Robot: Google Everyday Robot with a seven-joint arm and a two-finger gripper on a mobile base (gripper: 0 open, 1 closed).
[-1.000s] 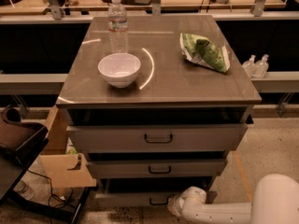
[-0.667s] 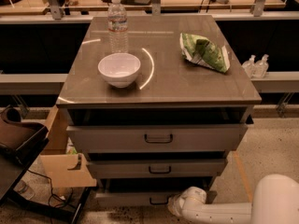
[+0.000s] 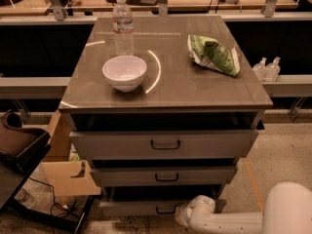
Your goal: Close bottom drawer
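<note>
The bottom drawer (image 3: 136, 207) is the lowest of three grey drawers in the cabinet, near the bottom edge of the camera view. Its flat front carries a small dark bar handle (image 3: 165, 210). It stands pulled out a little, with a dark gap above its front. My white arm reaches in from the lower right, and my gripper (image 3: 181, 213) sits right at the drawer front, just right of the handle. The middle drawer (image 3: 165, 175) and the wide top drawer (image 3: 163, 144) stand above it, each pulled out.
On the cabinet top (image 3: 165, 89) stand a white bowl (image 3: 124, 72), a water bottle (image 3: 123, 26) and a green chip bag (image 3: 213, 53). A cardboard box (image 3: 68, 175) and a dark chair (image 3: 17, 145) sit at the left. Two small bottles (image 3: 267, 68) stand on a ledge at the right.
</note>
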